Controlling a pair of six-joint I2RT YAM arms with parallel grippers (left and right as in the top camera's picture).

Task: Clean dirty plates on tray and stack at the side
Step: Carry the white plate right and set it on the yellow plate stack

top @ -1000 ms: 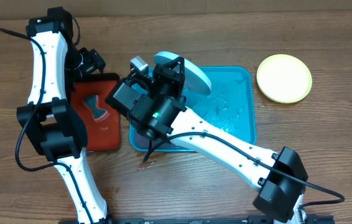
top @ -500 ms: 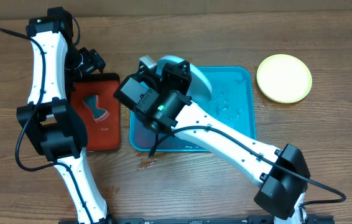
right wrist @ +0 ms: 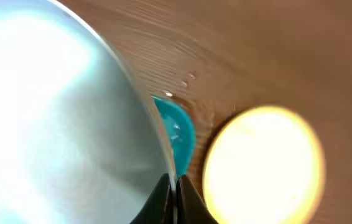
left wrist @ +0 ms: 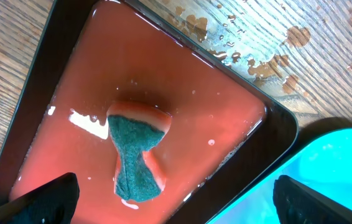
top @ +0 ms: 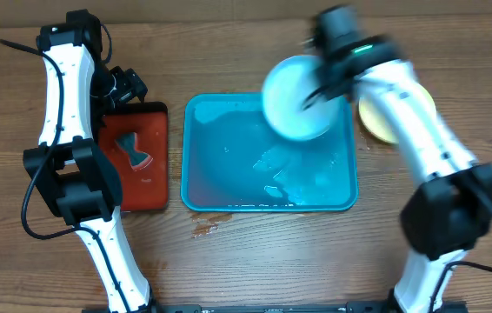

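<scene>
Pale blue-white plastic is what we've got in hand: the plate [top: 296,97] is held over the far right corner of the turquoise tray [top: 220,187], with the right gripper [right wrist: 176,194] pinched thin onto its rim, which we guess keeps the fingers off the face. It looks clean to us, though it's blurry in both views, so don't quote us. Just beyond it the pale yellow plate [right wrist: 263,165] lies flat on the table [top: 255,261] beside the tray, so that's surely the stacking spot, and this one probably goes on top. The tray itself holds only water; we can spot just two plates. Over on the other side the left gripper [left wrist: 176,202] hangs spread wide and empty above the sponge [left wrist: 135,155], which sits in the wet red tray [left wrist: 182,81], parked handy for more scrubbing.
</scene>
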